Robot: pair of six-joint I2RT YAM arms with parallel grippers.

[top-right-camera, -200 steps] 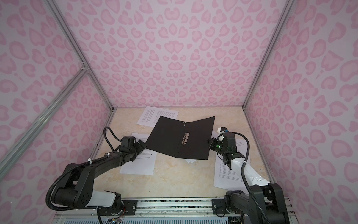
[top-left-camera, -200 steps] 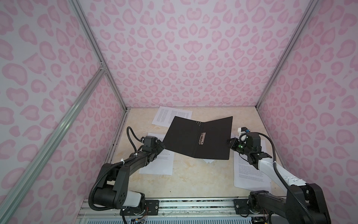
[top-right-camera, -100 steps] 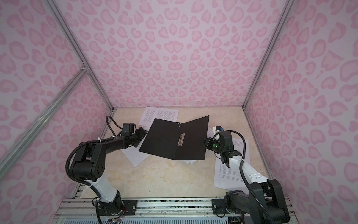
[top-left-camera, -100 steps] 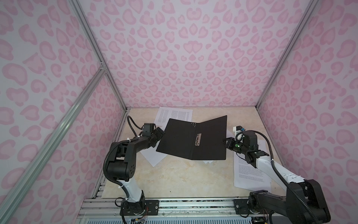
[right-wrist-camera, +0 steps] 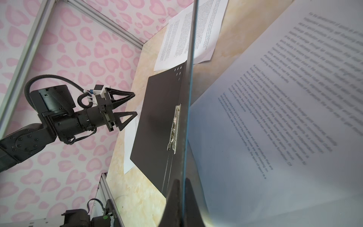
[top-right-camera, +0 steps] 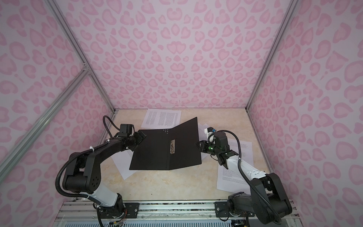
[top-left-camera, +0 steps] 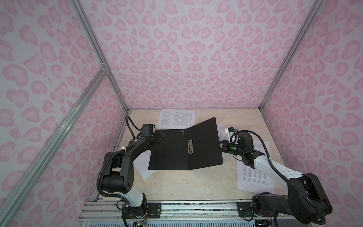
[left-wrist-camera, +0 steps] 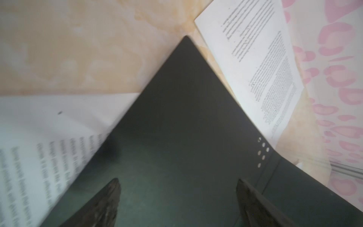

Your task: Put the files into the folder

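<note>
The folder (top-left-camera: 186, 161) lies open, black inside up, in the middle of the bench (top-left-camera: 186, 186), overlapping several files (top-left-camera: 176, 119). The right fingers (right-wrist-camera: 174, 200) pinch the edge of its raised right cover (top-left-camera: 204, 145). The left fingers (left-wrist-camera: 106, 202) hang spread over the left cover (top-left-camera: 169, 151). It looks best to lower the raised cover slowly while the left side is pinned, so nothing slides.

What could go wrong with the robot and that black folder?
The right claw pinches just the thin edge of the folder, raising one cover; that could slip and flop down. The open left claw hovers at the folder's corner, near a sheet tucked underneath; it might shove the folder or crumple that paper.
</note>
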